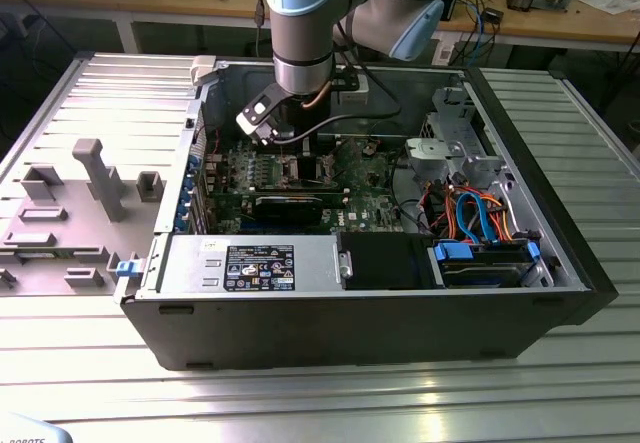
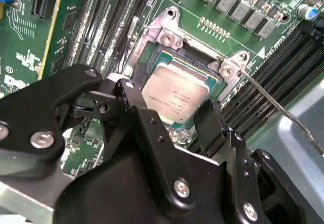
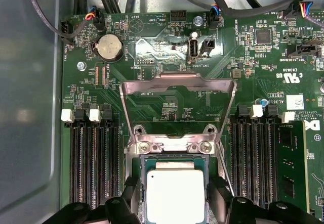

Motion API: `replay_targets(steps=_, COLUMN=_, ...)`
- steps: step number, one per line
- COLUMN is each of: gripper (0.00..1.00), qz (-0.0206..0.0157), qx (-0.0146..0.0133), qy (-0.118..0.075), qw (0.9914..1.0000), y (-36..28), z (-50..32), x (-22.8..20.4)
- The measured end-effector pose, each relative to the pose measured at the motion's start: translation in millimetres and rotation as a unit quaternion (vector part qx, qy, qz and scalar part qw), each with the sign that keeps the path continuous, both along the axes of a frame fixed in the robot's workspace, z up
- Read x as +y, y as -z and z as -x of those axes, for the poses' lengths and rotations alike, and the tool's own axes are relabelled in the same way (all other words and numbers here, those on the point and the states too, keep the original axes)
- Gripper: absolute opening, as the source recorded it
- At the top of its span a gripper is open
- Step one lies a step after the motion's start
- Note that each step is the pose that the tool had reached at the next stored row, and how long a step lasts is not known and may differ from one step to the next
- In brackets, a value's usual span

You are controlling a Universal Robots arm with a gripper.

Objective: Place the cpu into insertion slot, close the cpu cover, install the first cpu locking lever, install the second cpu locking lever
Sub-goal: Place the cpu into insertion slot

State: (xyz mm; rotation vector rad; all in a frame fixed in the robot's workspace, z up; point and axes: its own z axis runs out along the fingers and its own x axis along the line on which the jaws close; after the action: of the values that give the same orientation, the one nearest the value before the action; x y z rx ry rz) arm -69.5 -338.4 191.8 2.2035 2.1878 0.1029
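One step in hand, by the look of it: seating the cpu in the insertion slot. In the exterior view, finds the arm (image 1: 300, 23) reaching down from the upper middle of the frame into the open computer case (image 1: 350, 328), with the gripper (image 1: 292, 135) low over the motherboard (image 1: 370, 178). In the second wrist view, shows the cpu (image 2: 177, 95) lying flat inside the insertion slot (image 2: 174, 39), framed by the silvery rim. Shows also the gripper straddling it, fingers (image 2: 132, 102) spread to about the chip's width, one on each side, close beside its edges. Hard to say whether the pads press; looks more like a loose straddle than a clamp. To do this well: keep the chip level, match its corners to the slot, let it settle under its own weight, never push or slide it across the contacts, part the fingers evenly so neither tugs it askew. In the first wrist view, shows the cpu (image 3: 174, 196) between the fingers (image 3: 218, 196), the cpu cover (image 3: 179, 85) swung open beyond the slot's hinge edge, clear of the chip, and long memory slots (image 3: 96, 168) flanking the socket on both sides.
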Motion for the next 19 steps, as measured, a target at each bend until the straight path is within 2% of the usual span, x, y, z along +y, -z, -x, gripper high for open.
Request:
replay_targets(steps=5, gripper=0.66, qz=0.0, qx=0.0001, qy=0.0, qw=1.0, y=-3.5, z=0.0, x=0.2)
replay_targets(steps=9, gripper=0.66, qz=0.0001, qx=0.0011, qy=0.0, qw=1.0, y=-10.3, z=0.1, x=0.4)
replay_targets(steps=12, gripper=0.66, qz=0.0, qx=0.0041, qy=0.0, qw=0.99999, y=-19.3, z=0.0, x=0.5)
replay_targets(steps=15, gripper=0.64, qz=0.0, qx=0.0066, qy=0.0, qw=0.99998, y=-22.9, z=0.0, x=0.5)
replay_targets(steps=16, gripper=0.58, qz=0.0001, qx=0.007, qy=0.0, qw=0.99998, y=-23.6, z=0.0, x=0.5)
replay_targets(steps=17, gripper=0.45, qz=-0.0001, qx=0.0076, qy=0.0, qw=0.99997, y=-24.0, z=-0.1, x=0.5)
replay_targets(steps=19, gripper=0.34, qz=0.0001, qx=0.0077, qy=0.0, qw=0.99997, y=-24.1, z=0.0, x=0.5)
